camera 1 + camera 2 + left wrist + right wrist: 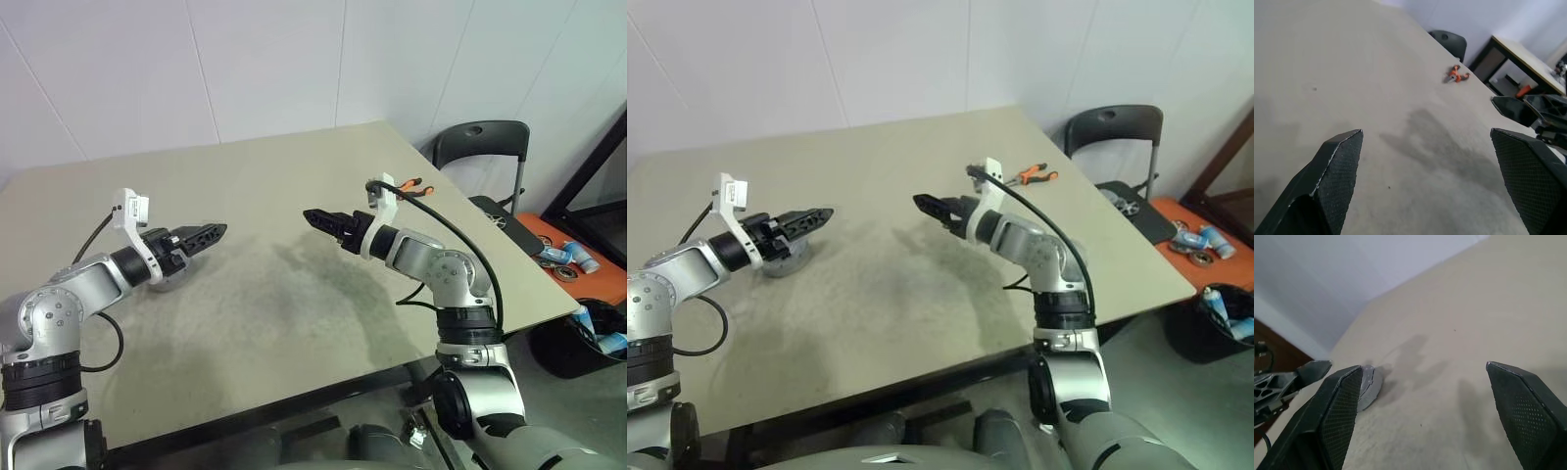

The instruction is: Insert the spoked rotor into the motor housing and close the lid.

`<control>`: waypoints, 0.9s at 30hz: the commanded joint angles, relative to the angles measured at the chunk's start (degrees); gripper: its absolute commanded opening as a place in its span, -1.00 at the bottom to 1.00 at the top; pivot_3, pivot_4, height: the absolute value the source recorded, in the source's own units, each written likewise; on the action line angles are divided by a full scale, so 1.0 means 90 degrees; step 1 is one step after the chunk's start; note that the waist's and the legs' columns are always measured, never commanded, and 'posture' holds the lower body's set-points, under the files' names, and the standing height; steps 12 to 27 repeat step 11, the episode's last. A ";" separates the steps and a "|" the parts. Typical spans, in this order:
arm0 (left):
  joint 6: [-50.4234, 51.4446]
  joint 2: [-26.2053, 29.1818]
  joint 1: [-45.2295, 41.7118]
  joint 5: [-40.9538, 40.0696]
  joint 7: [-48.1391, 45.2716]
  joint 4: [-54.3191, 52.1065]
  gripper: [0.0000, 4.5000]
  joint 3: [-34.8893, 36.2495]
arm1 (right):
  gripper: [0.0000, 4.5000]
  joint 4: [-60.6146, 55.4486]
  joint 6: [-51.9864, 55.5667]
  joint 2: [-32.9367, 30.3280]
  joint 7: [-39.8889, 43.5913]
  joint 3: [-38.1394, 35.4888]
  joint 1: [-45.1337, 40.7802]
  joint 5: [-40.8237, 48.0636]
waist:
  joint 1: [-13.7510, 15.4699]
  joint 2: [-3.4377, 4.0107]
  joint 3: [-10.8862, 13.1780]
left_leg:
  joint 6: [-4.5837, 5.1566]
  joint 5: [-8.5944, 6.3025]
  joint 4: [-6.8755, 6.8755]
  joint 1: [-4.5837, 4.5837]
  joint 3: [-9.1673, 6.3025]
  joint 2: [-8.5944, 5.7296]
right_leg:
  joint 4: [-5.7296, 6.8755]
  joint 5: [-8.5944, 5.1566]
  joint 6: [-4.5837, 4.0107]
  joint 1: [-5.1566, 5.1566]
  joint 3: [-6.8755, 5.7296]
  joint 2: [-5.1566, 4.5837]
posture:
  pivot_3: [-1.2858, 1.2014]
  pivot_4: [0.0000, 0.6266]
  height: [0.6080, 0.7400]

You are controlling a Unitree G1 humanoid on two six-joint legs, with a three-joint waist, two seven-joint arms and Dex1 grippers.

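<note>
Motor housing [784,262]: head views, on the worktop [921,294] under the left hand [819,215], mostly hidden.
Left wrist view: left hand fingers [1337,166] spread, empty; pliers [1455,75] far off.
Right wrist view: right hand [1425,416] spread, empty; grey round part beyond.

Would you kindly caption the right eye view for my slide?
Both grippers, left and right, hover open over the beige table, a grey round part under the left arm.

beige table [294,323] (mottled grey), orange-handled pliers [1031,175]
</note>
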 commanded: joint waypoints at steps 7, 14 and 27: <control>-0.0344 -0.0091 0.0690 -0.0260 0.0246 -0.0879 0.96 0.0784 | 0.87 0.0270 -0.0884 -0.0575 0.0782 0.0320 -0.0249 -0.0743 | -0.0029 -0.0001 0.0000 | -0.0002 0.0000 -0.0004 0.0002 0.0002 0.0000 | 0.0000 0.0001 0.0001 -0.0001 0.0003 -0.0001 | 0.03 -1.00 1.00; -0.0517 -0.0218 0.0996 -0.0264 0.0230 -0.1029 0.96 0.0807 | 0.87 0.0588 -0.0978 -0.0979 0.0994 0.0234 -0.0375 -0.0910 | 0.0013 -0.0001 0.0000 | -0.0004 0.0000 0.0001 0.0005 0.0001 0.0000 | 0.0000 -0.0007 -0.0013 0.0003 0.0003 -0.0008 | 0.03 -1.00 1.00; -0.0517 -0.0218 0.0996 -0.0264 0.0230 -0.1029 0.96 0.0807 | 0.87 0.0588 -0.0978 -0.0979 0.0994 0.0234 -0.0375 -0.0910 | 0.0013 -0.0001 0.0000 | -0.0004 0.0000 0.0001 0.0005 0.0001 0.0000 | 0.0000 -0.0007 -0.0013 0.0003 0.0003 -0.0008 | 0.03 -1.00 1.00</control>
